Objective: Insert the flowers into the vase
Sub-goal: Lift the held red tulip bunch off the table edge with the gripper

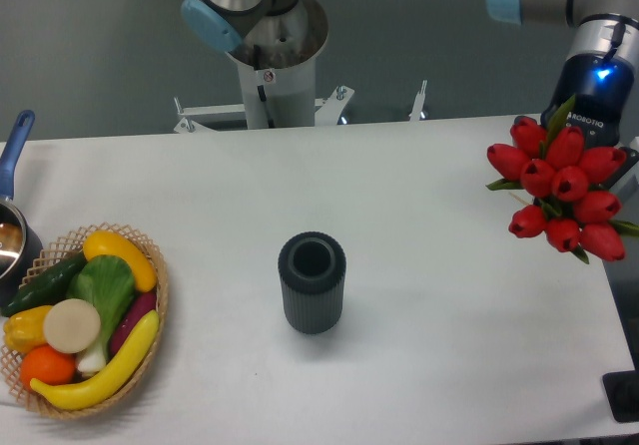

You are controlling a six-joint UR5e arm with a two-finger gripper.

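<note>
- Where the frame's left edge cuts it, a small metal saucepan with a blue handle [14, 206] stands on the white tabletop [439, 345], far to the left of the gripper [599, 131]; beside it sits a round woven basket of toy fruit and vegetables [82, 320].
- Behind the table lies a grey floor, with the arm's silver mounting column [270, 56] at the far edge.
- The dark grey, vertically ribbed cylindrical vase [313, 282] stands upright near the table's middle, well apart from the gripper, to its left and nearer the camera.
- At the right edge, the bunch of red tulip buds with green stems and leaves [564, 186] hangs in front of the black gripper, hiding its fingers; they clasp the stems.
</note>
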